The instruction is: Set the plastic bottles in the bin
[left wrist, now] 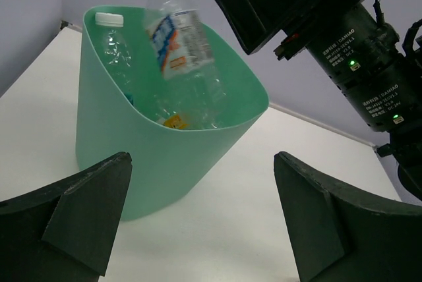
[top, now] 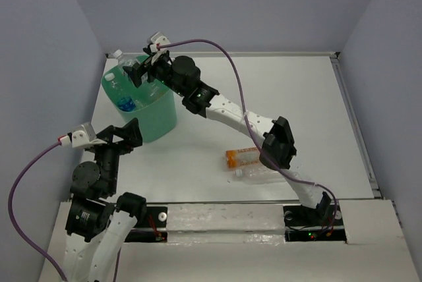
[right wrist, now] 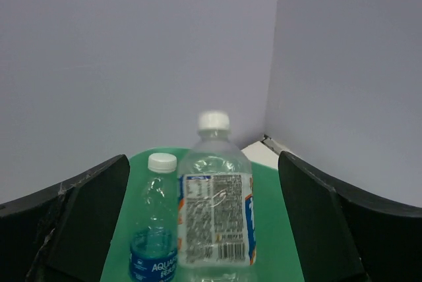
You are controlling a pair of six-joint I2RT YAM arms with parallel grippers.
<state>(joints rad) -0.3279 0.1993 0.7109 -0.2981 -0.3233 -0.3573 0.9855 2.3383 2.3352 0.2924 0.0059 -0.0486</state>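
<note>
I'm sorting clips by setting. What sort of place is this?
Probably a robotics lab test cell: a white table boxed in by plain grey walls, the left arm and right arm bolted at its near edge, and a green bin of bottles.

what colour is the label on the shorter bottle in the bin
Blue with white lettering; the shorter bottle shows clearest in the right wrist view.

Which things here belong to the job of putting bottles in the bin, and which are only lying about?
Belong to the job:
mint-green bin; tall clear bottle and blue-labelled bottle, already inside it; orange bottle and second clear bottle, lying on the table.

Not part of it:
only the purple cables on the arms.
</note>
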